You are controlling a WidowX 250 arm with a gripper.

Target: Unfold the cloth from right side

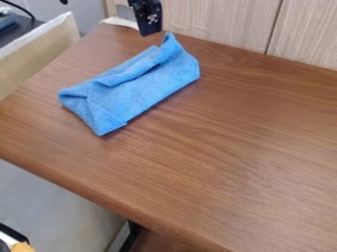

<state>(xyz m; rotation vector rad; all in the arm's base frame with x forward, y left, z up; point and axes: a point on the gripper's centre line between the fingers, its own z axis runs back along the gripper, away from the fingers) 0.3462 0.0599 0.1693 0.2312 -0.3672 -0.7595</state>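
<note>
Black gripper hangs at the table's far side; whether it's released or clenched I can't tell from here, but it isn't holding the cloth. Just beside it rises a peaked corner of the folded blue cloth, which stretches away from the gripper toward the near left across the wood-grain table. Looks light, soft and floppy, nothing to break; I'd pinch that peak, shallowly, lest the layers drag together.

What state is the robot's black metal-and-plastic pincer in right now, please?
Pincer: cannot tell whether open or closed; it's near the raised far end of the folded blue fabric cloth.
</note>
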